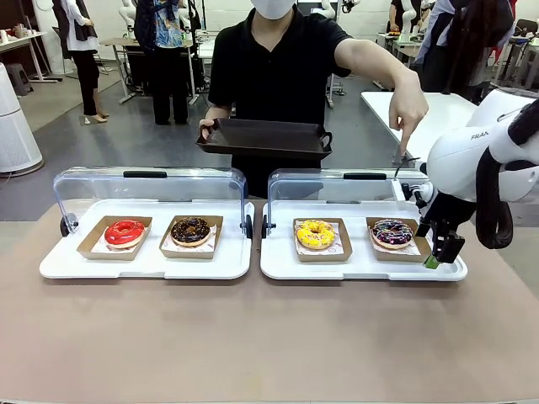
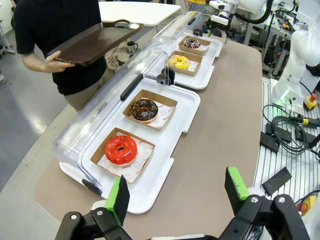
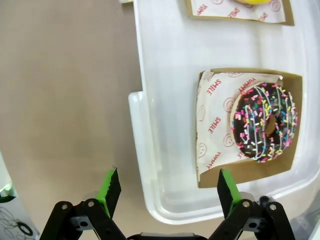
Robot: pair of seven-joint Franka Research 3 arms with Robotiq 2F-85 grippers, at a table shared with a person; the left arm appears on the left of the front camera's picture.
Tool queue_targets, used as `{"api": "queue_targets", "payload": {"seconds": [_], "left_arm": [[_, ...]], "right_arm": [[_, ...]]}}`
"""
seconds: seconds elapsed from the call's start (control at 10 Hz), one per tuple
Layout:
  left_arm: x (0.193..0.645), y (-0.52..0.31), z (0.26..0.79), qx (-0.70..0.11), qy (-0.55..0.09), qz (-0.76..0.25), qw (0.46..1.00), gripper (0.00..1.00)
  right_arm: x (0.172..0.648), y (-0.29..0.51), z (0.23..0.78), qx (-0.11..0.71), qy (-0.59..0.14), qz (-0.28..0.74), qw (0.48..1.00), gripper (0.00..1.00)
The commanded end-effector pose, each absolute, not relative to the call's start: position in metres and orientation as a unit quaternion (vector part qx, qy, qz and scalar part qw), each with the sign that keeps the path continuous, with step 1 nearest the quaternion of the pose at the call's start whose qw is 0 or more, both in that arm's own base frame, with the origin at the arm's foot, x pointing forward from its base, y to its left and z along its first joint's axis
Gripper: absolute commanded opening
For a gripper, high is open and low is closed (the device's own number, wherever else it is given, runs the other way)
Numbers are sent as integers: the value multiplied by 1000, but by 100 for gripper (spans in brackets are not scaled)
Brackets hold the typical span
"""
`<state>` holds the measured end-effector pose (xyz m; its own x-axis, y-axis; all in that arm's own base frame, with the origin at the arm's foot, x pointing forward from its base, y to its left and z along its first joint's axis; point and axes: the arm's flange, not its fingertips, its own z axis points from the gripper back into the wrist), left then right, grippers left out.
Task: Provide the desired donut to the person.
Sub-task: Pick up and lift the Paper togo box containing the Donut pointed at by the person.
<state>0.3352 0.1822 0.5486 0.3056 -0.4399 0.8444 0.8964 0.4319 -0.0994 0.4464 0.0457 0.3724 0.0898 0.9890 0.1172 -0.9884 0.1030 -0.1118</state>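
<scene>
Right jaws are wide open with nothing in them. The green pads (image 3: 112, 186) are spread over the near corner of the right tray (image 1: 362, 268), hanging just beside the sprinkle donut (image 1: 392, 232). That donut sits on printed paper in its cardboard box (image 3: 240, 175) at the outer end of the tray, with the yellow donut (image 1: 316, 233) in the next box over.

Left jaws are wide open and empty too, up above the counter (image 1: 253, 337) off the end of the left tray (image 2: 187, 107). The red donut (image 2: 120, 149) is closest to them and the chocolate donut (image 2: 144, 109) is behind it.

Both clear covers (image 1: 152, 189) stand open at the back. The person (image 1: 278, 67) is across the counter, 1 hand (image 1: 409, 108) pointing a finger down over the sprinkle donut's end. The other is holding a dark tray (image 1: 265, 139) level in front.
</scene>
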Motion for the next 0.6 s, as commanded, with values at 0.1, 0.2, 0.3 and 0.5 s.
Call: {"api": "queue_targets", "payload": {"seconds": [0.1,0.2,0.3,0.5], "left_arm": [[336,183,550,-296,-399,-446,745,100],[336,183,550,-296,-399,-446,745,100],[336,183,550,-296,-399,-446,745,100],[336,183,550,-296,-399,-446,745,100]], "right_arm": [[442,44,373,2,-80,670,738,100],[442,44,373,2,-80,670,738,100],[442,44,373,2,-80,670,738,100],[456,43,364,4,-86,669,738,100]]}}
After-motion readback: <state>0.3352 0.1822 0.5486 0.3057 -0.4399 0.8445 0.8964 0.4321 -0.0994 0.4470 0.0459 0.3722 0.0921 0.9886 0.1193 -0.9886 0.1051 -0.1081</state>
